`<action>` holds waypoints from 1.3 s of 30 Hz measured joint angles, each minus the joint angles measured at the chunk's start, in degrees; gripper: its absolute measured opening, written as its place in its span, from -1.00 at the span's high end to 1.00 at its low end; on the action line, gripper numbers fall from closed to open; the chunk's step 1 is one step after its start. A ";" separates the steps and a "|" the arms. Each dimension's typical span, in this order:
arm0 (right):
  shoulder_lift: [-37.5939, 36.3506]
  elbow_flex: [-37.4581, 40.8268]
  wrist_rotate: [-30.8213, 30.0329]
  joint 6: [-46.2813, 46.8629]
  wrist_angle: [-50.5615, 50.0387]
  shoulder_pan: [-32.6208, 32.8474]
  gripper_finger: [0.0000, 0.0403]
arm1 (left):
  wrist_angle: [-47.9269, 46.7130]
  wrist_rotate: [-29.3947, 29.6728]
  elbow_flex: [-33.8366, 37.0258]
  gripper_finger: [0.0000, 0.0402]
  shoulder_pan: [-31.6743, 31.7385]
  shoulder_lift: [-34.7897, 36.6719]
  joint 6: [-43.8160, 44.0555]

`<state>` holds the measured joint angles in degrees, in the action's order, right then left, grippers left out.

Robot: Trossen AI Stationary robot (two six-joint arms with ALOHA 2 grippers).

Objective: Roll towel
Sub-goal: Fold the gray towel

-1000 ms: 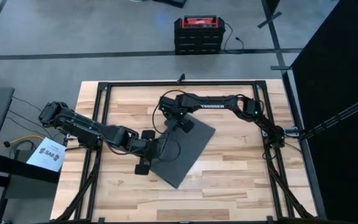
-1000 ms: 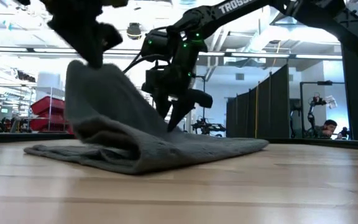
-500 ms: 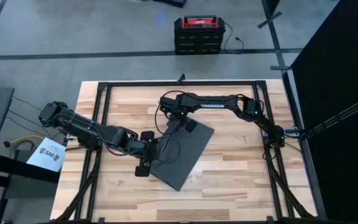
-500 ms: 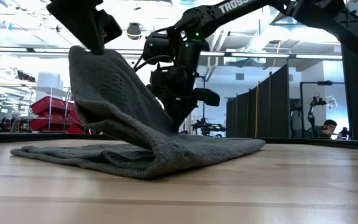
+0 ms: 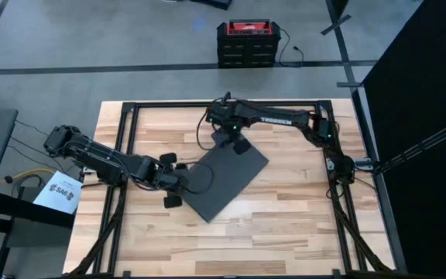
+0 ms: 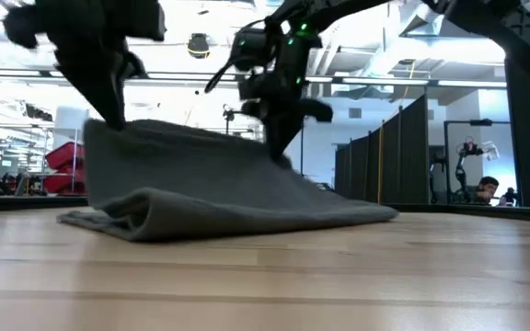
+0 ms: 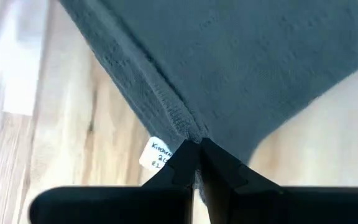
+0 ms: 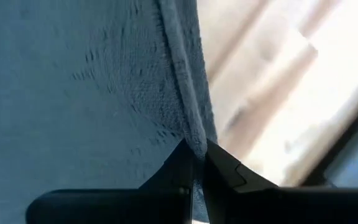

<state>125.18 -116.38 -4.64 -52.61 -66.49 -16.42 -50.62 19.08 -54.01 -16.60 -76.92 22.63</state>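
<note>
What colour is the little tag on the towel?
The tag is white with dark writing, on the dark grey towel. It shows best in the left wrist view.

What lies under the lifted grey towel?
Bare wooden table shows around the dark grey cloth towel, held raised by the left tool and right tool. Beneath the cloth is hidden.

Plain dark grey towel [image 5: 224, 179] with white tag [image 7: 156, 154], pale striped wood table [image 5: 285, 225], seemingly black arms.

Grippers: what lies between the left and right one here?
Only the towel. In the low view it spans, lifted, from the left gripper to the right gripper, each shut on a corner; the high view shows nothing else there.
</note>
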 joint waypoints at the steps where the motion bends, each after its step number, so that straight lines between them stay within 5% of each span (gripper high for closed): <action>1: -0.91 0.00 0.02 0.57 -0.10 -0.45 0.98 | 0.38 0.87 1.97 0.98 0.87 1.36 -0.03; 7: -5.33 -0.04 -0.03 3.47 0.49 -3.74 0.98 | 8.87 4.59 11.00 0.98 10.87 13.13 -6.48; 12: -7.34 -0.04 -0.51 7.25 -1.31 -4.18 0.98 | 10.57 4.33 11.84 0.98 18.90 23.91 -10.55; 21: -15.31 -0.02 -0.48 15.34 -6.18 4.88 0.98 | 16.48 -11.46 11.14 0.98 11.76 36.22 -16.55; 29: -18.11 -0.04 -0.07 31.06 -16.20 19.12 0.98 | 27.61 -17.60 11.12 0.98 -2.98 33.01 -15.67; 39: -18.22 8.33 -0.07 48.05 -10.24 35.30 0.98 | 42.51 -17.91 11.12 0.98 -16.52 12.58 -9.65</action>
<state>106.96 -108.05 -4.71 -4.56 -76.73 18.87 -8.10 1.17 -42.89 -33.12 -64.34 12.98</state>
